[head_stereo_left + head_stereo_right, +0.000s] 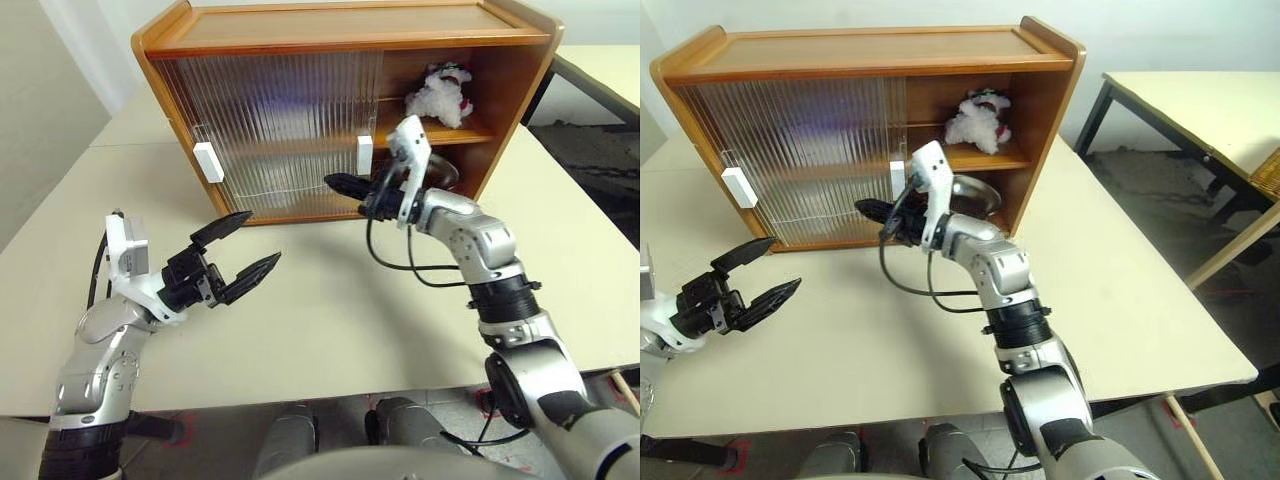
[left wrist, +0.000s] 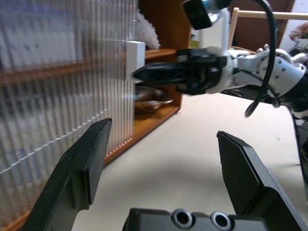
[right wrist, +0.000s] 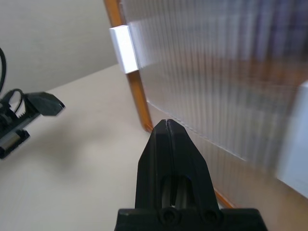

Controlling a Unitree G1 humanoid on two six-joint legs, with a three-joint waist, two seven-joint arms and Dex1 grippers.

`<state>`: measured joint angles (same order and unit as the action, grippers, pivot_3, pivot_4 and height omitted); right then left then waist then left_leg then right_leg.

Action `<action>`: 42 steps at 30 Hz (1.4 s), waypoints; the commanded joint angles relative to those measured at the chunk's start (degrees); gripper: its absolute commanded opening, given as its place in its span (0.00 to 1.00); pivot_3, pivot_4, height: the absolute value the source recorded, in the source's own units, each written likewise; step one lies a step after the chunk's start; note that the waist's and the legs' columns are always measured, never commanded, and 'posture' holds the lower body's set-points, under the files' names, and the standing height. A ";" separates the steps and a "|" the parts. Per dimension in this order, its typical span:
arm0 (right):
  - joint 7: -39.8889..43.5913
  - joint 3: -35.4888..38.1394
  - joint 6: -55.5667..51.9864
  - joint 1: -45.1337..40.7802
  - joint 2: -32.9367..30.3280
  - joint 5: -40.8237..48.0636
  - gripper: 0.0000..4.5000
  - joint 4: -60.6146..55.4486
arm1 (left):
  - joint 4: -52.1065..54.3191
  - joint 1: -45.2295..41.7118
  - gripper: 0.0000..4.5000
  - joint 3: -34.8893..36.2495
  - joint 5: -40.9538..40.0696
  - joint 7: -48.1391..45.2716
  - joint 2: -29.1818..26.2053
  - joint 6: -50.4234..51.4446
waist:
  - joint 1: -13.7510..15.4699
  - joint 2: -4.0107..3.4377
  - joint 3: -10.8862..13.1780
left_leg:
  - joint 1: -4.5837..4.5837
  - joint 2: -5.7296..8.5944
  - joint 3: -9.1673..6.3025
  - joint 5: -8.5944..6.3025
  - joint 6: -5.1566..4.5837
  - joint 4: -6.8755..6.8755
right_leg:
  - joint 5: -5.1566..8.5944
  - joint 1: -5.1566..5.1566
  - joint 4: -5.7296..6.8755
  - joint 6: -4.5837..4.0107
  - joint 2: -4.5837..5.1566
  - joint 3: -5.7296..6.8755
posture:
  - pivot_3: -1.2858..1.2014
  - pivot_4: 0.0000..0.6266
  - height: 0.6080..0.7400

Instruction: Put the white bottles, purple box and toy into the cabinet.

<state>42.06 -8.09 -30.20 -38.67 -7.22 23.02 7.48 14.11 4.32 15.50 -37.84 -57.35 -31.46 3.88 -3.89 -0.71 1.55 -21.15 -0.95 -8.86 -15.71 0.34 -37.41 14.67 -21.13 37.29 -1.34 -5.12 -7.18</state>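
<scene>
The wooden cabinet (image 1: 330,30) stands at the back of the table, its right end open. On the upper shelf there sits the fluffy white toy (image 1: 440,92). Ribbed sliding doors (image 1: 280,120) with white handles (image 1: 365,153) cover everything else. Blurred pale and purplish shapes show through them, so the white bottles and purple box are hidden. My right gripper (image 1: 330,182) is shut and empty, its tip in front of the door just below the right handle. I cannot tell whether it touches. My left gripper (image 1: 262,237) hangs open and empty over the table, short of the cabinet.
A shiny metal bowl (image 1: 975,190) lies on the lower shelf in the open end, behind my right wrist. A second handle (image 1: 208,161) sits at the doors' left end. The cream table (image 1: 330,330) runs under both arms. Another table (image 1: 1200,100) stands to the right.
</scene>
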 commanded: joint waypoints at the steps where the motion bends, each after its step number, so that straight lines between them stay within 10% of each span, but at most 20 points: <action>1: -2.35 -0.56 3.04 -1.40 0.82 -2.97 0.01 1.90 | 0.17 -0.05 1.00 -0.27 0.68 -0.05 -0.23 -0.16 | 0.02 0.00 0.00 | -0.05 -0.02 0.00 0.00 0.00 0.01 | -0.06 -0.05 0.00 -0.14 0.00 0.04 | 0.49 0.07 1.00; 42: -16.06 10.79 20.27 5.53 -11.85 -12.03 0.01 4.19 | -1.22 -0.98 1.00 -0.65 0.90 -1.23 -0.33 -0.74 | 0.50 0.12 -0.07 | -0.70 -0.29 0.24 0.18 -0.15 -0.63 | -0.88 -0.59 -0.08 -0.25 -0.03 0.03 | 0.47 0.04 1.00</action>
<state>26.82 1.19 -9.67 -34.27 -18.35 11.40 11.62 13.37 3.07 15.04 -37.72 -58.16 -31.42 3.42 -3.39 -0.59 1.47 -21.85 -1.24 -8.61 -15.52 0.19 -38.04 13.82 -21.72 37.22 -1.62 -5.15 -7.16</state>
